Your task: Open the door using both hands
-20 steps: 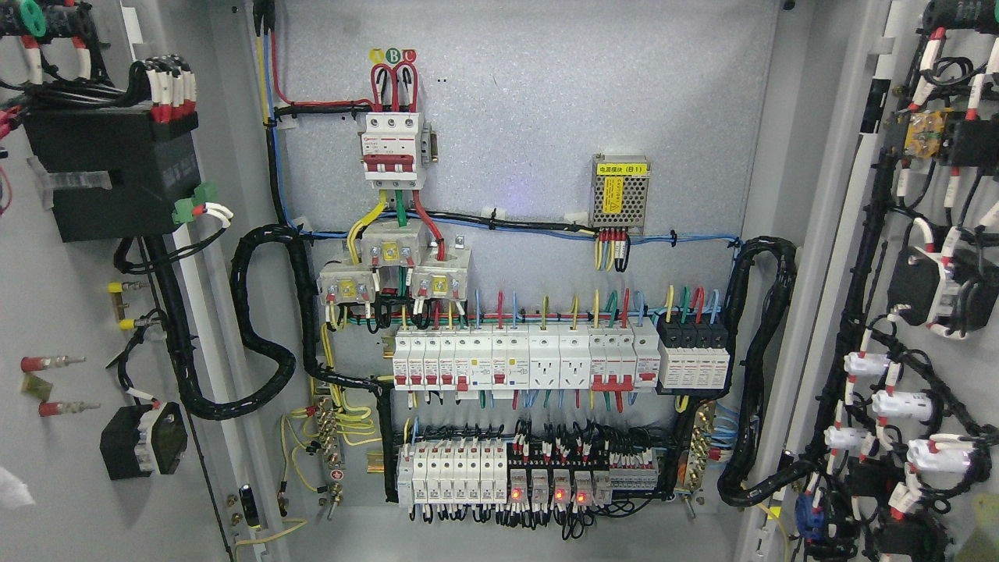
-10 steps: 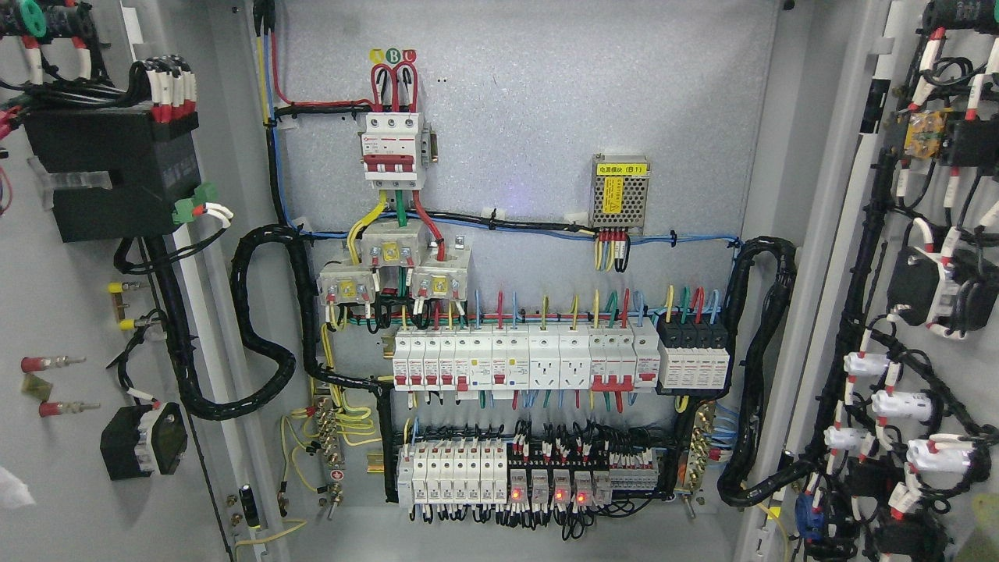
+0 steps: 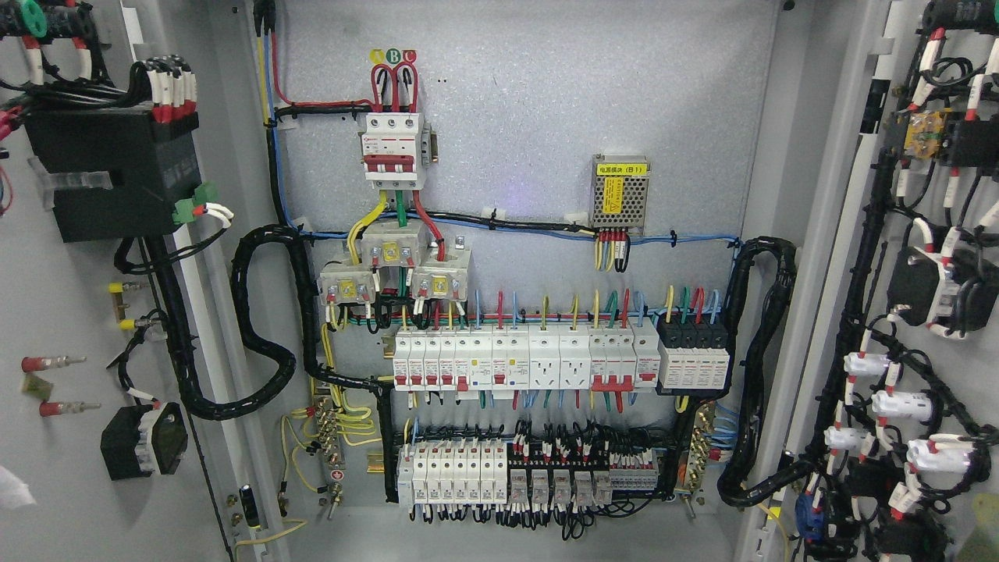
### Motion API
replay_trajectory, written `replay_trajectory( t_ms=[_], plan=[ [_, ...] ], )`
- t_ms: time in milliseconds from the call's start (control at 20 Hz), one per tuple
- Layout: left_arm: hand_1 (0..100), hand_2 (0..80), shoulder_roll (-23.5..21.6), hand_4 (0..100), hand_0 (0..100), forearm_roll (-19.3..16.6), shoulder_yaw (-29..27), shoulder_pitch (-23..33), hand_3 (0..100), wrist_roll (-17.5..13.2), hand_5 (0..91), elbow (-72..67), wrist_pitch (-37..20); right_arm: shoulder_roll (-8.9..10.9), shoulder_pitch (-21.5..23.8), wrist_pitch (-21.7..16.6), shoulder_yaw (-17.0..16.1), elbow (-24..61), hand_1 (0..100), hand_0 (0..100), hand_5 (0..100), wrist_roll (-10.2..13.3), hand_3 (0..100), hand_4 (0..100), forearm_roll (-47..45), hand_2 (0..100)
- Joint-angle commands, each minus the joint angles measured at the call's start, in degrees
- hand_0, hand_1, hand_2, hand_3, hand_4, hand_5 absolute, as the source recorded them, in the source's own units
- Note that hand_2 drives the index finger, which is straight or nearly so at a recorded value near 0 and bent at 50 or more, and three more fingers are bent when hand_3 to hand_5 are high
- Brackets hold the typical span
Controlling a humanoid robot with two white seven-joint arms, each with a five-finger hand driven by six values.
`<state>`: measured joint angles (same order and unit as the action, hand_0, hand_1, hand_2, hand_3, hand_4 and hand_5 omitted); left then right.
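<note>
I see both doors swung wide, the left door (image 3: 70, 312) and right door (image 3: 936, 328) flanking the cabinet (image 3: 531, 101) so its breakers (image 3: 523, 363) face me; neither robot hand is in view, so I cannot tell its state.

No part of robot body visible (only open cabinet interior fills head view)

Left door (image 3: 70, 328) and right door (image 3: 936, 312) either side of back panel (image 3: 546, 117).
</note>
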<state>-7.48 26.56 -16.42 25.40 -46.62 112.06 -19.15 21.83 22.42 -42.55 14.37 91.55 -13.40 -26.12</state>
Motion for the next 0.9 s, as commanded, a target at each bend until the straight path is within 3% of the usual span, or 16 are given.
replay_trajectory(
  t_ms=[0, 200, 551, 701, 851],
  plan=[
    [0, 2.7, 0.1, 4, 30, 3.7, -8.6, 0.6, 3, -3.0, 0.0, -1.7, 0.9, 0.05, 1.7, -1.5, -2.0, -0.8, 0, 22, 0, -0.1, 0, 0, -0.1, 0],
    [0, 2.7, 0.1, 4, 30, 4.0, -13.0, -0.5, 3, -4.1, 0.0, -5.4, 3.0, 0.05, 2.5, -1.7, -3.1, -1.7, 0, 22, 0, -0.4, 0, 0, -0.2, 0],
    [0, 2.7, -0.6, 4, 30, 8.0, -18.9, -4.1, 3, -5.9, 0.0, -9.8, 8.1, 0.49, 2.9, -1.7, -4.7, -3.2, 0, 22, 0, -0.2, 0, 0, -0.4, 0],
    [0, 2.7, -3.6, 4, 30, 10.4, -19.0, -6.2, 3, -6.4, 0.0, -12.6, 8.8, 0.58, 3.2, -1.6, -5.7, -3.2, 0, 22, 0, -0.3, 0, 0, -3.9, 0],
    [0, 2.7, -6.4, 4, 30, 13.3, -19.9, -6.4, 3, -7.4, 0.0, -14.9, 9.0, 2.68, 3.3, -1.6, -6.8, -3.2, 0, 22, 0, -0.4, 0, 0, -4.6, 0]
  ],
)
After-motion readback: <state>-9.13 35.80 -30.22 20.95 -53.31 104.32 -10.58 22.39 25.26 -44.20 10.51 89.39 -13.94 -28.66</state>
